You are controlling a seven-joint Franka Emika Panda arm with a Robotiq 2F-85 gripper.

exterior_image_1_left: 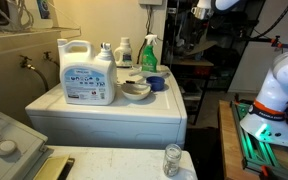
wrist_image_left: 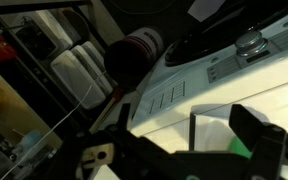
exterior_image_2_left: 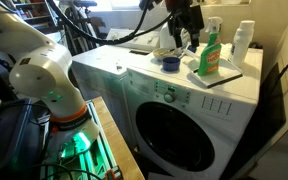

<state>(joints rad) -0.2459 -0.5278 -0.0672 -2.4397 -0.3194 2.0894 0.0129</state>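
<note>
Over the washing machine [exterior_image_2_left: 124,70], the pincer [exterior_image_2_left: 187,40] hangs spread and empty, touching nothing. Just below it sits the blue cup [exterior_image_2_left: 170,63], beside the bowls [exterior_image_1_left: 136,88]. Near the pincer stands the green sprayer [exterior_image_2_left: 211,52], with a white bottle [exterior_image_2_left: 244,40] behind. A detergent jug [exterior_image_1_left: 88,72] stands at the washing machine's other end.
</note>
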